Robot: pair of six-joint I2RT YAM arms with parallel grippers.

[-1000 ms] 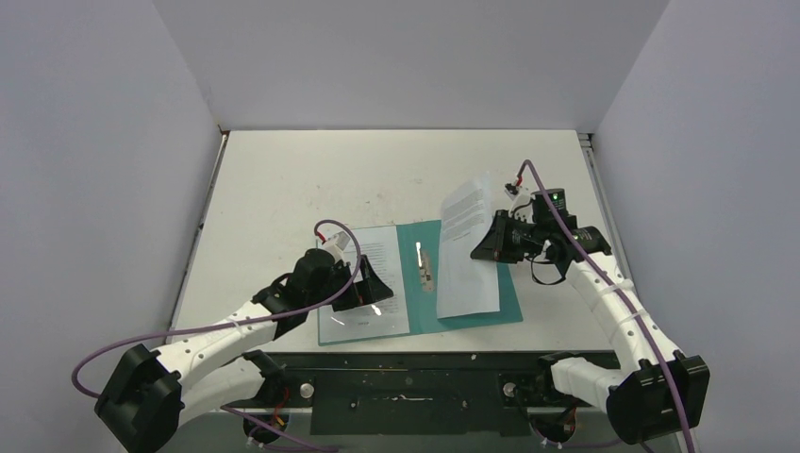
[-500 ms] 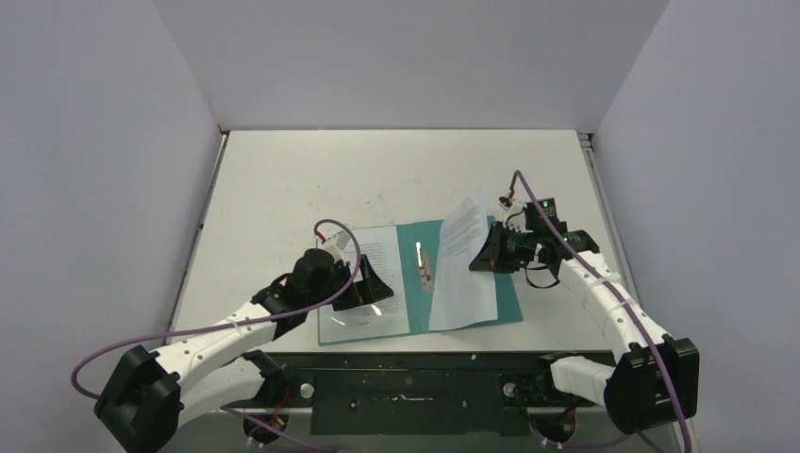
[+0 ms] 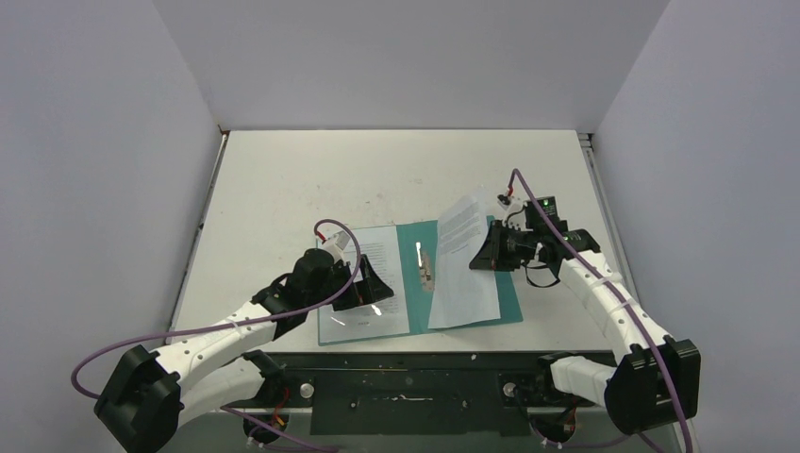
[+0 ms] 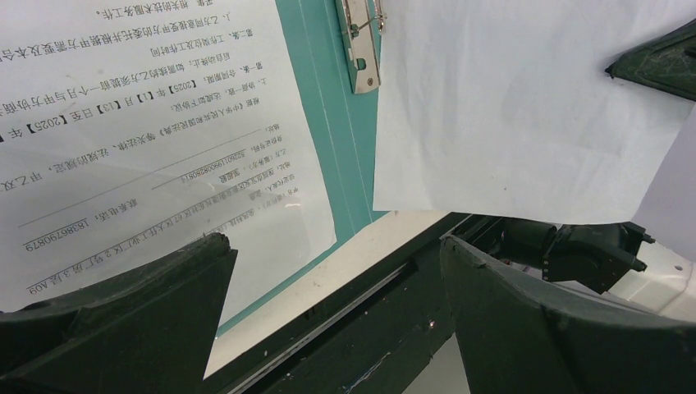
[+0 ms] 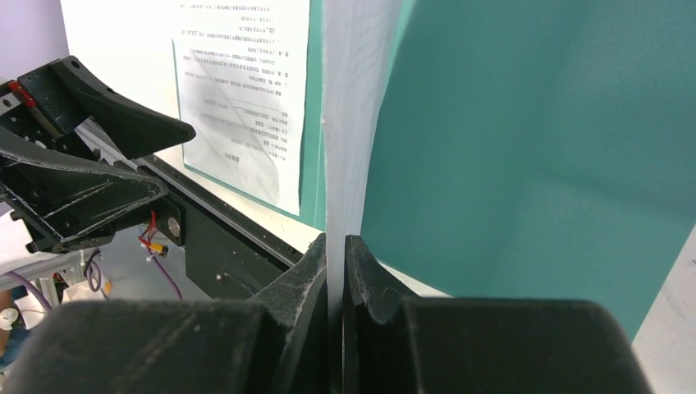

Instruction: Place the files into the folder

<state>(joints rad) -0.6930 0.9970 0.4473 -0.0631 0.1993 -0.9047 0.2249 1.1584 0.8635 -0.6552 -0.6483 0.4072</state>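
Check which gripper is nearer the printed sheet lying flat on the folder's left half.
Left. The left gripper hangs open right over the printed sheet; the right gripper is across the folder, shut on the lifted sheet.

Left arm (image 3: 226,330): extended from its base at the near left, forearm laid low and angled inward toward the middle.
Left gripper (image 3: 370,283): held low and pointed forward and to the right; jaws are spread wide apart.
Right arm (image 3: 608,302): raised from its base at the near right, bent at the elbow, forearm leaned inward to the left.
Right gripper (image 3: 489,250): turned leftward; jaws are pressed together on the edge of a white sheet (image 5: 353,98), which is pinched between them.
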